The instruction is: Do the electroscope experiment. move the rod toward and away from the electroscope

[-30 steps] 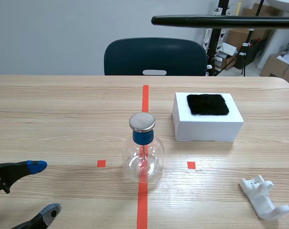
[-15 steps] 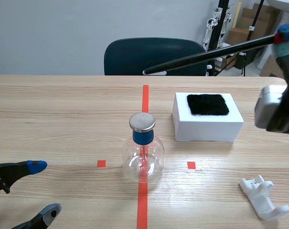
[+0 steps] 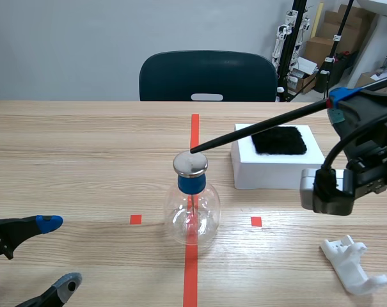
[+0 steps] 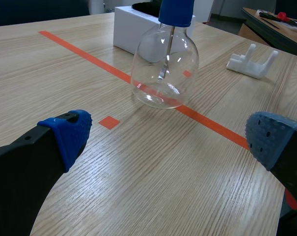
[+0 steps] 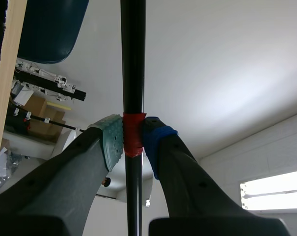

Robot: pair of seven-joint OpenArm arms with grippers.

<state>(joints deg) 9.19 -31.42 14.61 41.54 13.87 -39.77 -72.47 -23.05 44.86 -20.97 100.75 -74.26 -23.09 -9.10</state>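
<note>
- A glass bottle (image 3: 192, 214) stands upright on the table (image 3: 84, 160). It sits right on the long red tape line (image 3: 191, 275).
- The bottle has a blue plug (image 3: 192, 184) in its neck and a round metal cap (image 3: 190, 164) on top. A thin stem hangs down inside the glass.
- The right gripper (image 5: 133, 140) holds a long black rod (image 3: 263, 125). Its fingers squeeze the rod at a band of red tape (image 5: 133, 135). The grey-green pad (image 5: 111, 142) is on one side and the blue pad (image 5: 155, 142) is on the other.
- The rod slants down from the right gripper toward the bottle. Its tip is at the far edge of the metal cap. The pictures do not show if it touches the cap.
- The rod passes over a white box (image 3: 278, 169). The box sits on the table just to the right of the bottle and a little farther back. A black fuzzy cloth (image 3: 278, 139) lies on top of the box.
- The left gripper (image 3: 59, 252) is low at the near left of the table, well apart from the bottle. Its fingers are wide apart with nothing between them. The bottle stands ahead of it.
- A white plastic piece (image 3: 353, 265) lies on the table at the near right, below the right arm.
- A dark chair (image 3: 208, 75) stands behind the far edge of the table.
</note>
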